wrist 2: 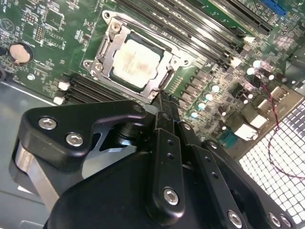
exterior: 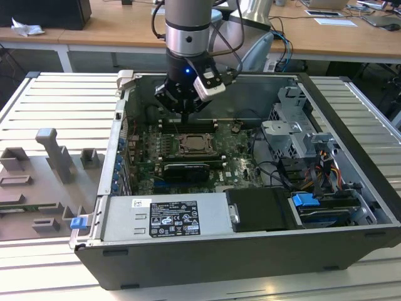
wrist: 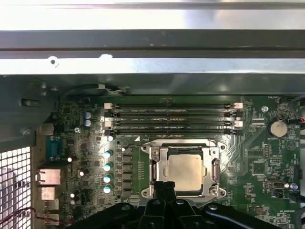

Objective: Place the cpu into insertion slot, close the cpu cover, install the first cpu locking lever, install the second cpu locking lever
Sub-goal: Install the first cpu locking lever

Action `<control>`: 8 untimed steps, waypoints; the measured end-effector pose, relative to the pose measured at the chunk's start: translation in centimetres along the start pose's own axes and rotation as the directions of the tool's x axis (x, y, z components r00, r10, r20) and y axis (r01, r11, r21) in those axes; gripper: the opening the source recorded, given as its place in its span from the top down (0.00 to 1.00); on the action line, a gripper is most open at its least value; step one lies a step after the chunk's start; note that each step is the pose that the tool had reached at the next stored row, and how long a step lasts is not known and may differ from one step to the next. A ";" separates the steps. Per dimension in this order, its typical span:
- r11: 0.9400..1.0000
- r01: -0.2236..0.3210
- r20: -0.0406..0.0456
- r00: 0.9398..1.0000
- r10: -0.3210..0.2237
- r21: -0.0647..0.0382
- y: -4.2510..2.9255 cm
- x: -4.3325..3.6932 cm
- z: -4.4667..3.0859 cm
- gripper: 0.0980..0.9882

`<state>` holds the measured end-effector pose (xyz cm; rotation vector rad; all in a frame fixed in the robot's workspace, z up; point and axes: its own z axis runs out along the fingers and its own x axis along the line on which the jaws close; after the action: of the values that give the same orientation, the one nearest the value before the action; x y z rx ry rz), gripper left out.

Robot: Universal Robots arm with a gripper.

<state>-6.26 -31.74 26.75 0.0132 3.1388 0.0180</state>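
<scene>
An open computer case [exterior: 188, 263] lies on its side across the middle of the exterior view, on a slatted metal table [exterior: 37, 276]. A grey robot arm [exterior: 187, 25] drops in from the top centre of the frame. The green circuit board [exterior: 241, 168] covers the case floor, with a row of long black memory slots [wrist: 171, 119] just beside the socket. The arm's black gripper [exterior: 186, 113] hangs over the board in the upper middle of the exterior view. Its fingers are drawn together and hold nothing, and in both wrist views the tip [wrist 2: 163, 101] [wrist: 166, 187] sits just off one edge of the socket [wrist: 215, 168]. The silvery cover [wrist: 161, 168] [wrist 2: 114, 57] lies flat over the socket. The pale square chip [wrist: 185, 172] [wrist 2: 135, 62] shows through the cover's cut-out, seated in the socket.
</scene>
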 end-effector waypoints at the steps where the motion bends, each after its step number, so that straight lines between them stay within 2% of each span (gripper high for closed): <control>1: 1.000 0.000 0.000 1.000 0.000 0.000 0.00 0.09 0.00 0.99; 5: 1.000 0.001 0.001 1.000 -0.001 -0.002 -0.01 0.91 0.00 0.99; 8: 1.000 0.002 0.003 1.000 -0.002 -0.006 -0.02 2.48 0.09 0.99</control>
<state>-8.74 -31.74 26.65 0.0100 3.1360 0.0272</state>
